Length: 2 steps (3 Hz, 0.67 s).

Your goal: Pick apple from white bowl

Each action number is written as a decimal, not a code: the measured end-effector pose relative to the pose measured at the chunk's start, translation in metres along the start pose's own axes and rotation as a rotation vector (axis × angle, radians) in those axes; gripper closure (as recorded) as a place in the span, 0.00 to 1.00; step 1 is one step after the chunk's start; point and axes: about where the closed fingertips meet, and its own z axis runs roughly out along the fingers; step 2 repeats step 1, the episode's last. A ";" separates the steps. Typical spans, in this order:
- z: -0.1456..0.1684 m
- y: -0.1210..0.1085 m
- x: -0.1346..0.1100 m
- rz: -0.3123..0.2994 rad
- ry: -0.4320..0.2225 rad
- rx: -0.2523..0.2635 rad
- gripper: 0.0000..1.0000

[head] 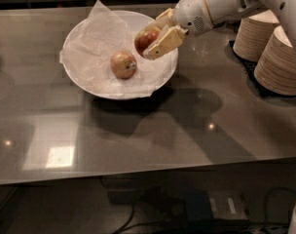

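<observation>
The white bowl, lined with crumpled white tissue paper, sits at the back left of the grey table. One apple lies in the middle of the bowl. My gripper is shut on a second, redder apple and holds it lifted above the bowl's right side. Its beige fingers clamp the apple from both sides. The white arm reaches in from the upper right.
Stacks of beige paper plates stand on a dark mat at the right edge of the table, close behind the arm. The table's front edge runs across the lower part of the view, with cables below it.
</observation>
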 end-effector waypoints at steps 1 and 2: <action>-0.002 0.001 -0.002 -0.003 0.001 0.001 1.00; -0.002 0.001 -0.002 -0.003 0.001 0.001 1.00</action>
